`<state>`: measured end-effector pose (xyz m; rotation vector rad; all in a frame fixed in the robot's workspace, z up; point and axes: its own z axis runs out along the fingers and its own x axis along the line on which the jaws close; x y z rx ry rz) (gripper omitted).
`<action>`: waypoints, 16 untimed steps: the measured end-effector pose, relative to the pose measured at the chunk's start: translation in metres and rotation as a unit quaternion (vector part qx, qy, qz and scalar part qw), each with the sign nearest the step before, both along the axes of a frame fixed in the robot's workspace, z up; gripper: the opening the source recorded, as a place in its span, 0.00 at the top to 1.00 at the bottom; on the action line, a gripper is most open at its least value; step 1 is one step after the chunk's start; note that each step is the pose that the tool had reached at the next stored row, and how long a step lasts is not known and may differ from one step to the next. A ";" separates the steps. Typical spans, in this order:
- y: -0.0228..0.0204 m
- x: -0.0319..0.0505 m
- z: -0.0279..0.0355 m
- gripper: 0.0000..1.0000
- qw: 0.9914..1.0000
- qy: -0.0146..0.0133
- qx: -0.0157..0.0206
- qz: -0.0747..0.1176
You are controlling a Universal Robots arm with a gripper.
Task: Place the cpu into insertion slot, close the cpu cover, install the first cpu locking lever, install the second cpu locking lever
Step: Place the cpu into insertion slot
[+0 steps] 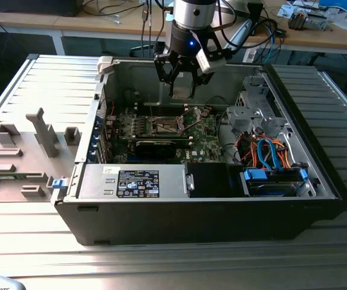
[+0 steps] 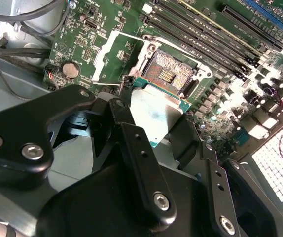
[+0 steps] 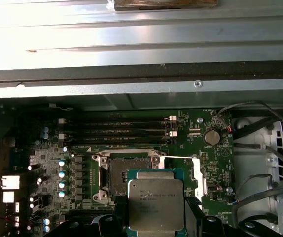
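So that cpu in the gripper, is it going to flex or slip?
Probably stiff: the cpu looks like a flat metal-topped plate, unbent in the gripper. Its smooth shiny top suggests it could slip if gripped loosely. Being thin, it is likely light.

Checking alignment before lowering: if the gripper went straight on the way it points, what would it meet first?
Probably the insertion slot, touched first by the cpu the gripper holds. In the first wrist view the chip overlaps the socket's edge, so alignment and depth are unclear.
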<state>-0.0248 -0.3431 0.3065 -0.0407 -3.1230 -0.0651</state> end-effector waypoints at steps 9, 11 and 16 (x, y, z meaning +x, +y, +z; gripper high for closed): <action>0.0000 0.0000 -0.0014 0.46 1.000 0.000 0.000 0.000; 0.0000 0.0000 -0.0018 0.46 1.000 0.000 0.000 0.000; 0.0000 0.0000 -0.0026 0.46 1.000 0.000 0.000 0.000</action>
